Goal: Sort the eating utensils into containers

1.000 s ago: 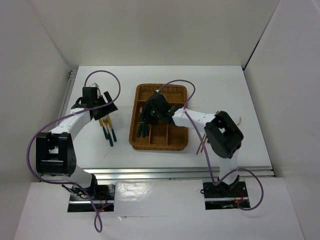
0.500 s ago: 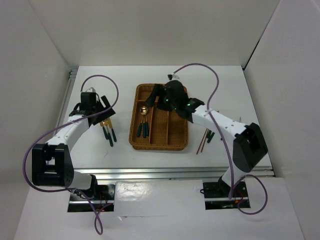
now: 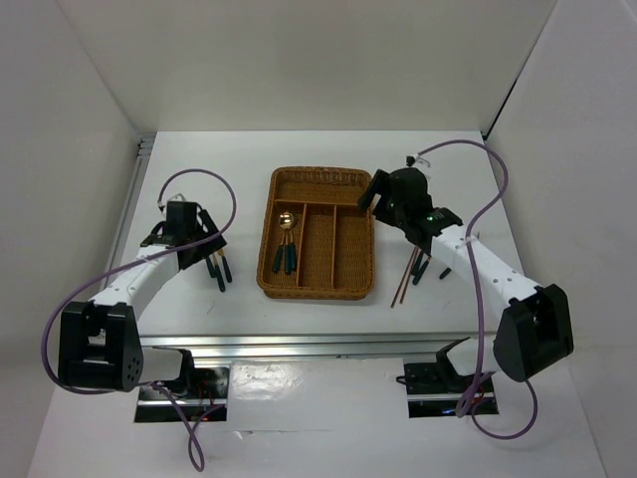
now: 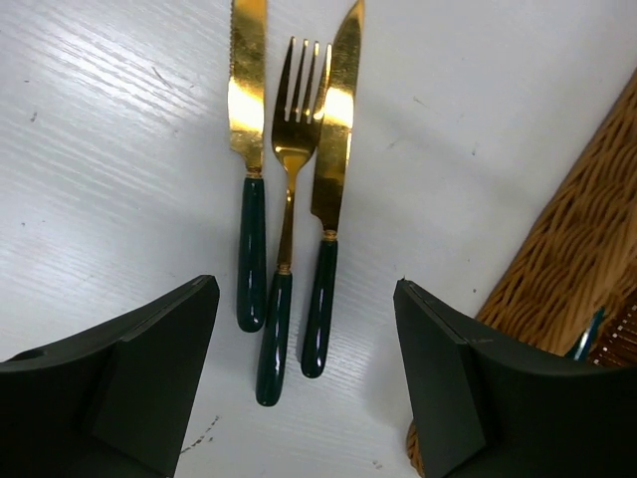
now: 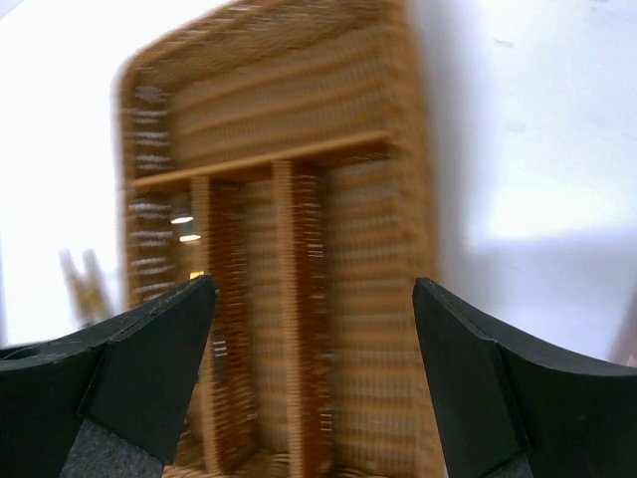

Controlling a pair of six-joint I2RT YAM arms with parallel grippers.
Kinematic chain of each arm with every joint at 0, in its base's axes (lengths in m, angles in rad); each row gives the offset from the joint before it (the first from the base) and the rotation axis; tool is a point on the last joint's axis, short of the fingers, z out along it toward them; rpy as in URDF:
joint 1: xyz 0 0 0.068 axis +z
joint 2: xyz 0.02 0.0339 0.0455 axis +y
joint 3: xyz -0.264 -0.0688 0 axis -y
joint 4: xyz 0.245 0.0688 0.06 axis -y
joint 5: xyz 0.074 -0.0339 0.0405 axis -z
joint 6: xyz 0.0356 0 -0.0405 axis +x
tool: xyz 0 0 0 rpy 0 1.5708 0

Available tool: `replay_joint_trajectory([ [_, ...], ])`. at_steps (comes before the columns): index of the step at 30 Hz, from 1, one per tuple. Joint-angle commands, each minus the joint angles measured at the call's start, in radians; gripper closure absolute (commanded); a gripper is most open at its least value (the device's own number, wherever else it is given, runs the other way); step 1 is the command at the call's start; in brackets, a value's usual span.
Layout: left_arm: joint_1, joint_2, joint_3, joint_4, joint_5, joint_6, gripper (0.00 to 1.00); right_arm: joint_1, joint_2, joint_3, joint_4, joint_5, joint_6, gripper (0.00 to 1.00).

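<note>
The right claw [image 3: 378,191] has swung off the rectangular brown woven wicker cutlery tray [image 3: 318,292]. It now hangs spread and empty just past the tray's right rim, near its far end; a second ago it was over the tray's left slot. The left claw [image 4: 306,291] has drawn back a little toward the near side, left of the tray. What look like gold-headed, teal-handled spoons [image 3: 285,244] lie in that left slot.

The left claw is also spread and empty. It straddles three pieces lying side by side on the white table [image 3: 249,159] just left of the tray: a gold fork with a dark teal handle [image 4: 291,159] between two gold-bladed, teal-handled knives [image 4: 331,189].

The step in hand is probably lifting one of these. They nearly touch, so closing as it stands would likely gather all three. It would do better to shift over the knife nearer the tray and pinch only its handle.

The thin reddish-brown chopsticks [image 3: 402,281] lie on the table right of the tray.
</note>
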Motion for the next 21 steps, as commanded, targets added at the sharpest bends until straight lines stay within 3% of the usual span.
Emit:
replay_joint_trajectory([
  [1, -0.002, 0.02, -0.005, -0.01, -0.069, -0.019, 0.15, -0.048, -0.053, -0.079, -0.078, 0.092, 0.007, 0.13],
  [8, -0.002, 0.064, -0.005, -0.01, -0.107, -0.008, 0.2, -0.186, -0.073, -0.162, -0.078, 0.023, 0.019, 0.18],
  [17, 0.019, 0.13, -0.005, -0.001, -0.12, -0.008, 0.34, -0.186, -0.03, -0.14, -0.069, 0.014, 0.001, 0.2],
  [21, 0.028, 0.17, 0.006, 0.008, -0.12, 0.001, 0.35, -0.186, -0.012, -0.14, -0.069, 0.014, 0.001, 0.2],
])
